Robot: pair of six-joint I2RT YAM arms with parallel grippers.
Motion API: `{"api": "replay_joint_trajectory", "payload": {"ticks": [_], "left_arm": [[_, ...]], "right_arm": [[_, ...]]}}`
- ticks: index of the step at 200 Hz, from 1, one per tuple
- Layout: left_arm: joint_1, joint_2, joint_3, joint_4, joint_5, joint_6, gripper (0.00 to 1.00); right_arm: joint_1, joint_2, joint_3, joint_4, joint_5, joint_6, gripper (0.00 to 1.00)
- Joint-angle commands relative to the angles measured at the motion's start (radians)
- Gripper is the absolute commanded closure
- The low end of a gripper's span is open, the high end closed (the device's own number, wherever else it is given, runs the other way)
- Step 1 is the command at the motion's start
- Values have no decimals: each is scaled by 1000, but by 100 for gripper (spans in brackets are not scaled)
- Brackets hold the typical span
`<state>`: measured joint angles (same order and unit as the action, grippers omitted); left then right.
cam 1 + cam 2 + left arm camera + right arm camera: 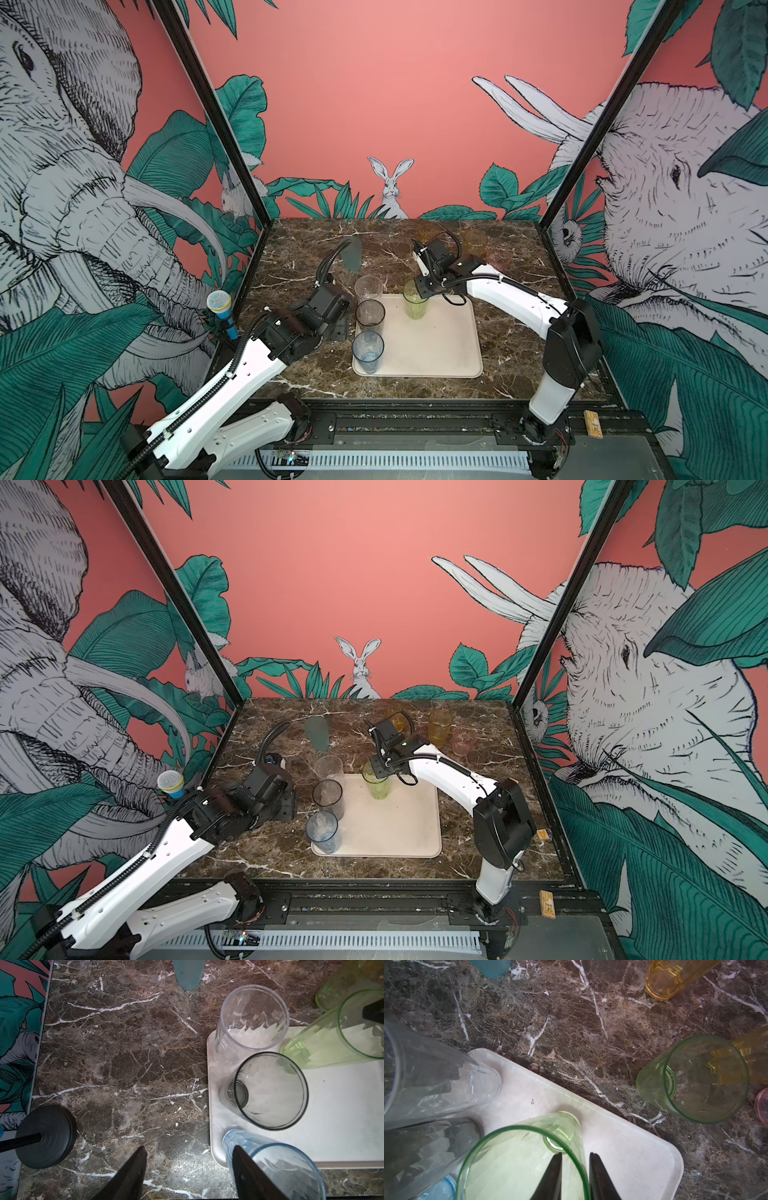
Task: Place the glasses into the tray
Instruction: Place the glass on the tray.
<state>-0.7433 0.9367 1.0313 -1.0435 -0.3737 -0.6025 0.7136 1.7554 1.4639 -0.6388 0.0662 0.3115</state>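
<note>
The cream tray (440,345) lies at the table's middle front. On its left side stand a clear glass (368,289), a smoky grey glass (370,313) and a blue glass (368,351). A tall light green glass (519,1157) stands upright near the tray's back edge. My right gripper (575,1154) straddles its rim, one finger inside and one outside, with a gap showing beside the wall. My left gripper (189,1148) hangs open and empty over the marble just left of the tray, beside the blue glass (276,1167).
On the marble behind the tray stand a teal glass (353,253), a short green glass (693,1084), a yellow glass (439,727), an amber glass (397,721) and a pink glass (463,742). A toy microphone (222,309) on a black stand base (46,1136) sits at the left edge.
</note>
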Motion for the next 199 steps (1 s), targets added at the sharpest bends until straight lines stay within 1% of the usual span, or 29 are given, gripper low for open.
{"api": "replay_joint_trajectory", "payload": {"ticks": [1,72,104,148,168,199], "left_arm": [[5,-1,9,5,3,-8,33],[4,-2,6,3,4,-12,33],[4,-10,4,-4,0,-15,33],[4,-23,0,-8,-6,-18,33],[4,-24,0,-10,-8,-18,33],[5,-18,18,-9,-17,-8,33]], "right_arm": [[5,1,-14,23,-9,13,76],[5,1,-27,47,-19,19,76],[5,-9,-17,33,-2,9,70],[5,-30,24,-8,18,-14,58],[4,-41,56,-38,20,-26,56],[6,-58,112,-68,3,-37,54]]}}
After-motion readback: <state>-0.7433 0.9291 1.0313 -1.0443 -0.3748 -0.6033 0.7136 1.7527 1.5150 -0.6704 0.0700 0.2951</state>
